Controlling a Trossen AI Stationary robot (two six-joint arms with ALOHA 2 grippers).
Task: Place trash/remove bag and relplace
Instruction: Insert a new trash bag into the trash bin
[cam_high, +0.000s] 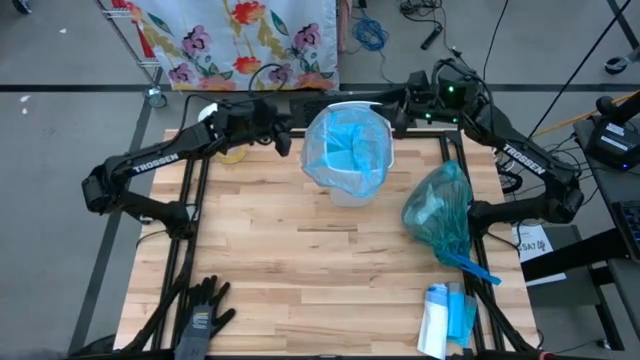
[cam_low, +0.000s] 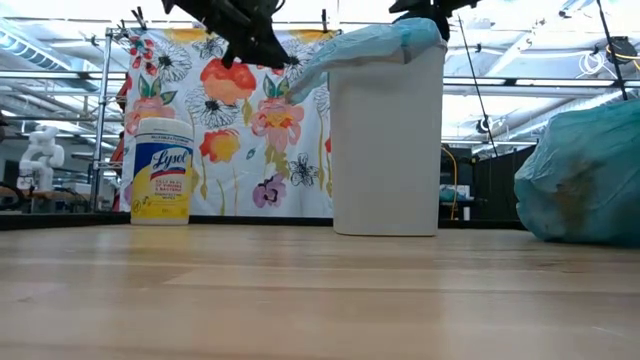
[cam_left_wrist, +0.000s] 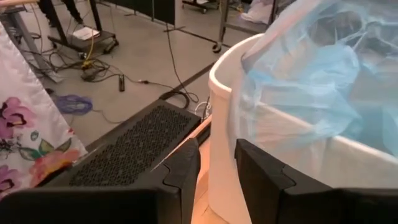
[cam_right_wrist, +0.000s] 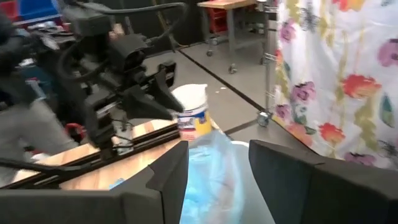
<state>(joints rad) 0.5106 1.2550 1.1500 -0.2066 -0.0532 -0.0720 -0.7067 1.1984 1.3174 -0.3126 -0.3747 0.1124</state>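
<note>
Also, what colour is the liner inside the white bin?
Light blue, see-through; the liner in the bin shows best in the high view.

Bright, even overhead light, soft shadows; backlit glare in the low view, blurred wrist-view foregrounds.

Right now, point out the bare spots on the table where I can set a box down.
The widest bare wood lies mid-table, between the bin, the full bag and the gloves. The strip from the left arm down to the gloves is also free. It is crowded at the back, where both pincers hang at the bin's rim, and at the right front around the bag roll.
</note>
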